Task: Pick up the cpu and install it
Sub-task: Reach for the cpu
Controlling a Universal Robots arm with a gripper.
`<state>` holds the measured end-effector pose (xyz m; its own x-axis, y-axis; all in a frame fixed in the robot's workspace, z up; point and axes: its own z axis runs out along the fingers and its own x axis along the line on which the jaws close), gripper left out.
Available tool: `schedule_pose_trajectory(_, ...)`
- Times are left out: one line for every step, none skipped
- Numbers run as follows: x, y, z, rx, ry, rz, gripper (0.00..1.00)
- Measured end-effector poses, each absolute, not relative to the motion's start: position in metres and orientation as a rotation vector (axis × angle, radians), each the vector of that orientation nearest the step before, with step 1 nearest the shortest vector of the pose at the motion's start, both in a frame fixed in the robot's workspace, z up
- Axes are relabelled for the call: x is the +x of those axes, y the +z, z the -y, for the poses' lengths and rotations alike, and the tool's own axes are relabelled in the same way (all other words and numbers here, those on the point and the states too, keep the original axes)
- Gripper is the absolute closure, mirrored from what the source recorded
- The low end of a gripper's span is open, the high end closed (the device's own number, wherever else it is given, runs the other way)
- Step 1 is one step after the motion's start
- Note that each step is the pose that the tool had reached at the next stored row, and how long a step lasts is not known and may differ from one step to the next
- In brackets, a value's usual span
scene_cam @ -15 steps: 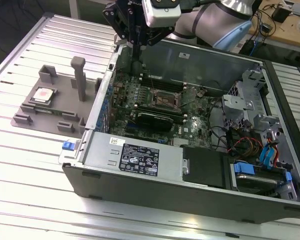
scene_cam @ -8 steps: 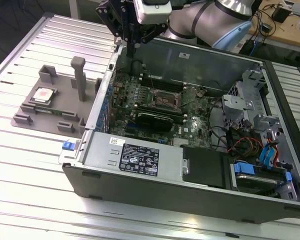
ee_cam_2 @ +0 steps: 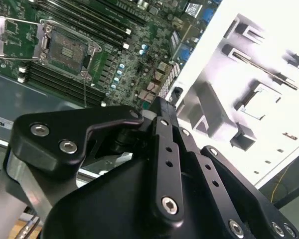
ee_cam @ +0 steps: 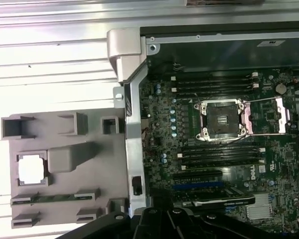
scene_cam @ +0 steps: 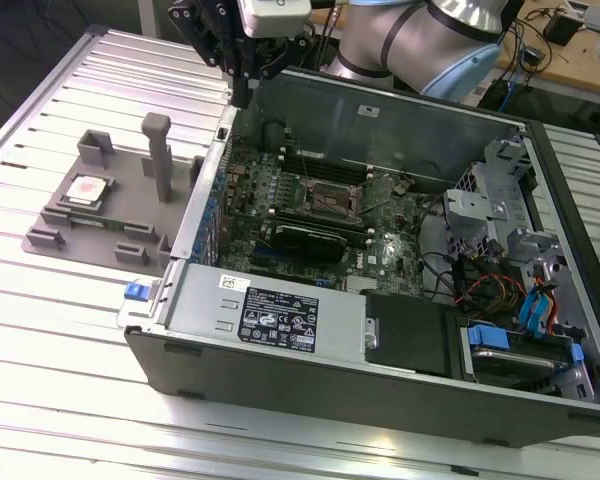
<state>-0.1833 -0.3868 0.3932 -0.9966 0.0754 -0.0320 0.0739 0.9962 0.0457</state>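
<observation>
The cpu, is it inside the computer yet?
No, the cpu lies on the grey holder outside the case, and the socket is empty.

You have the cpu (scene_cam: 86,189) seated in the holder (scene_cam: 130,215) on the bench (scene_cam: 40,330) at the exterior view's left, just beside the open case (scene_cam: 280,385), where the socket (scene_cam: 325,198) sits amid the motherboard (scene_cam: 390,245), and the jaws hang above the case wall nearest that holder.

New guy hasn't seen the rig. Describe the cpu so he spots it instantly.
Find the open PC case on the slatted table; a grey tray lies beside it on the exterior view's left. The cpu sits in a square pocket of the tray, left of the upright post. It is the only shiny silver square there, unlike the dull grey post and brackets around it.
</observation>
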Motion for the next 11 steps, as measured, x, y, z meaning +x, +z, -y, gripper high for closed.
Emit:
schedule_pose_trajectory(-0.185, 0.393, 0.386, 0.116, 0.069, -3.104, 0.89)
schedule_pose_trajectory(-0.188, 0.393, 0.386, 0.116, 0.069, -3.104, 0.89)
schedule_pose_trajectory(-0.19, 0.393, 0.386, 0.116, 0.069, -3.103, 0.89)
schedule_pose_trajectory(-0.193, 0.393, 0.385, 0.116, 0.069, -3.103, 0.89)
schedule_pose_trajectory(-0.195, 0.393, 0.385, 0.116, 0.069, -3.103, 0.89)
schedule_pose_trajectory(-0.197, 0.393, 0.385, 0.116, 0.069, -3.103, 0.89)
schedule_pose_trajectory(-0.2, 0.393, 0.384, 0.116, 0.069, -3.103, 0.89)
schedule_pose_trajectory(-0.201, 0.393, 0.384, 0.116, 0.069, -3.102, 0.89)
schedule_pose_trajectory(-0.203, 0.393, 0.384, 0.116, 0.069, -3.102, 0.89)
schedule_pose_trajectory(-0.206, 0.393, 0.383, 0.116, 0.069, -3.102, 0.89)
schedule_pose_trajectory(-0.209, 0.393, 0.383, 0.116, 0.069, -3.102, 0.89)
